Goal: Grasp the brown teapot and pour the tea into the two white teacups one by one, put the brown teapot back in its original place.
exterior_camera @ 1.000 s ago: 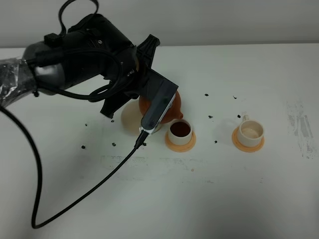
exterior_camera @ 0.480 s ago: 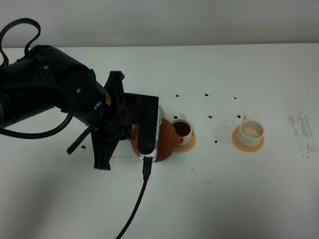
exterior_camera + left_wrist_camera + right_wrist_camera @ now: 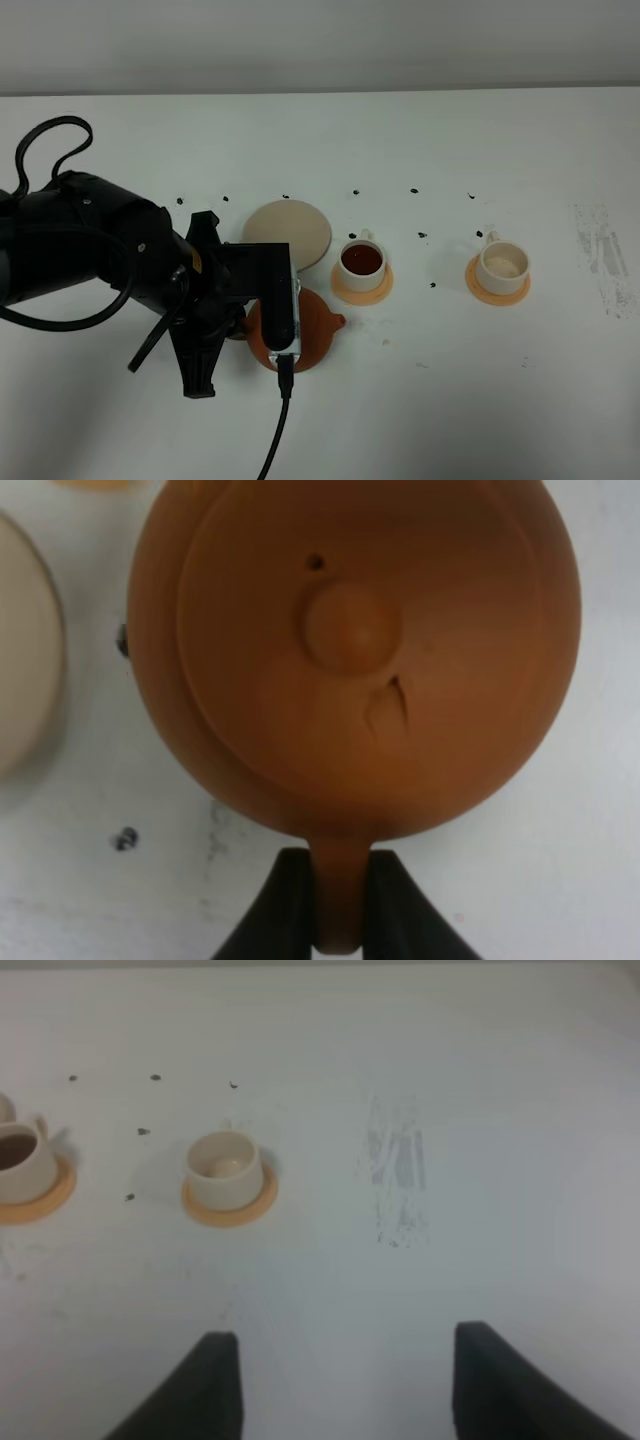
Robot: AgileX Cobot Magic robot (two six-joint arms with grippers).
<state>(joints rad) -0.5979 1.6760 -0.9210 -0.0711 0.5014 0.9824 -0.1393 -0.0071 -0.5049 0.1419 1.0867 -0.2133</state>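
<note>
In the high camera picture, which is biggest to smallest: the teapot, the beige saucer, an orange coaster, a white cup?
1. The brown teapot and the beige saucer look about alike. The teapot is partly hidden, so I won't rank them.
2. The orange coaster.
3. The white teacup.

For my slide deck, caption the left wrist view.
Left gripper pinches the brown teapot by its handle, beige saucer alongside.

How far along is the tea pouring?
Done: one white teacup holds dark tea. In hand: the left gripper is shut on the handle of the brown teapot, which sits off its beige saucer, just in front of it. Left: the other teacup looks empty, so fill it, then return the teapot to the saucer.
</note>
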